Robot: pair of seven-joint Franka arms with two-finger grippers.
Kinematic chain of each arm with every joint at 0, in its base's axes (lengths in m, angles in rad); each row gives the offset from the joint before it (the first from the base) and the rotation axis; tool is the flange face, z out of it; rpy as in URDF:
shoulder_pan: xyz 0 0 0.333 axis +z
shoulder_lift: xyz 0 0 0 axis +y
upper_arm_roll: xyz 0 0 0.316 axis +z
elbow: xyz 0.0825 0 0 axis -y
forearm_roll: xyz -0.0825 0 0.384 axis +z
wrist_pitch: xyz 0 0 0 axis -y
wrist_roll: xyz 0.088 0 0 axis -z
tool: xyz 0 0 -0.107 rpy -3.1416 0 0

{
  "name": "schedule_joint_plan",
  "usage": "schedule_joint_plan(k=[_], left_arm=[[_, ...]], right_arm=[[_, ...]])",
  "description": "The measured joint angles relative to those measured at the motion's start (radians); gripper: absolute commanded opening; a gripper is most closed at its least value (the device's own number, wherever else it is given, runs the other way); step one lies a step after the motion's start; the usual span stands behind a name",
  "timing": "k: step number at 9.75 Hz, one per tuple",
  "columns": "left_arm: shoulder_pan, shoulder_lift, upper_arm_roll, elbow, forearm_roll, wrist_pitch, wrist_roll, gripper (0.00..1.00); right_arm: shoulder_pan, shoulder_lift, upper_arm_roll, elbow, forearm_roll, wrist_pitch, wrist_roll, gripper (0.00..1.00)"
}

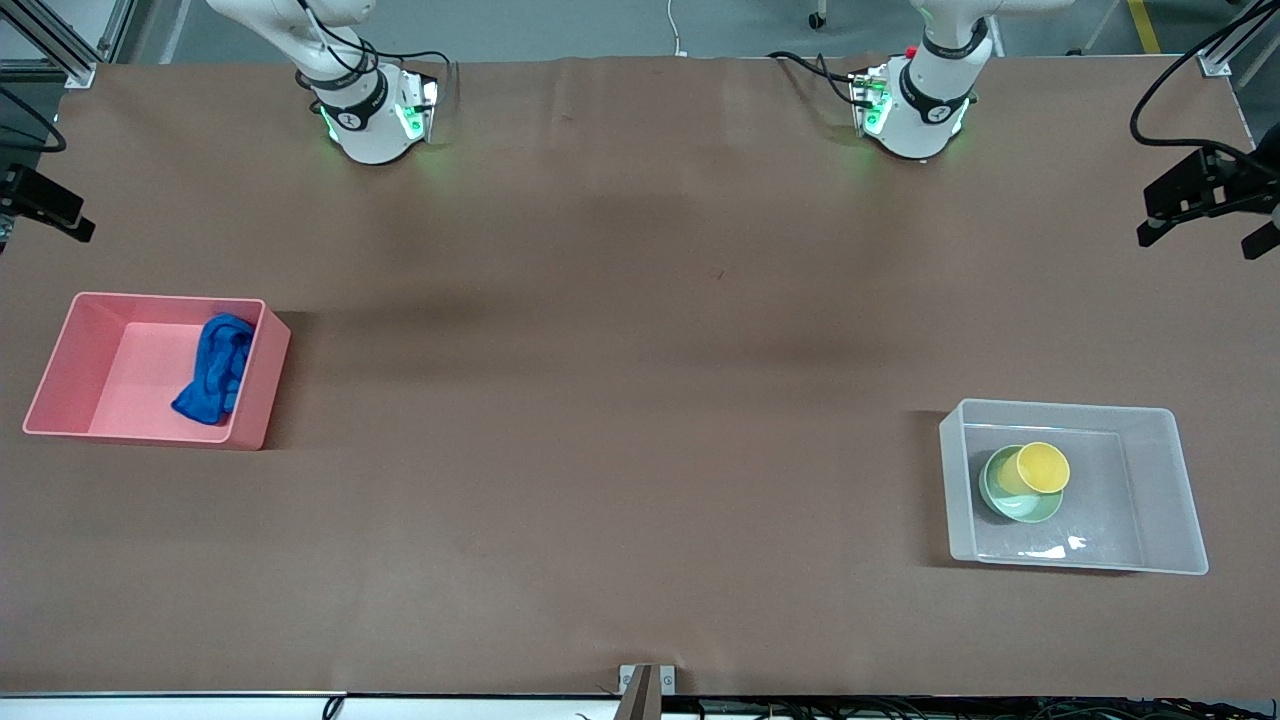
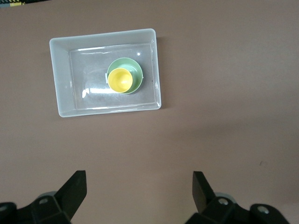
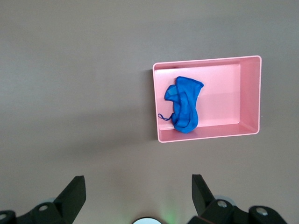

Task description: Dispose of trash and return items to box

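Across the brown matte surface [image 1: 640, 400], a wrinkly royal-blue cloth rag [image 1: 213, 370] lies in the opaque pink rectangular bin [image 1: 60, 365]; a yellow plastic cup [image 1: 1040, 468] sits in the shallow mint-green bowl [image 1: 1008, 505] inside the translucent clear box [image 1: 1170, 480]. Left wrist view: left pincer [image 2: 139, 186] wide open, empty, high above the box. Right wrist view: right pincer [image 3: 138, 189] wide open, empty, above the bin.

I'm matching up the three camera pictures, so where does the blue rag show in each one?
Front view: the rag lies in the pink bin, against the wall toward the table's middle, at the right arm's end.
Left wrist view: not in it.
Right wrist view: the rag lies in the pink bin, against one short wall.
Shared landmark: the pink bin; all three views show the brown table.
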Motion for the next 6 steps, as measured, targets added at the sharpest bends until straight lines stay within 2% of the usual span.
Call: schedule_joint_plan(k=[3, 6], left_arm=[[0.000, -0.005, 0.000, -0.016, 0.000, -0.027, -0.036, 1.00], [0.001, -0.009, 0.000, -0.046, 0.000, -0.027, -0.036, 1.00]], right_arm=[[0.001, 0.000, 0.005, 0.005, 0.012, 0.015, 0.000, 1.00], [-0.017, 0.008, 0.000, 0.005, 0.012, 0.099, 0.002, 1.00]])
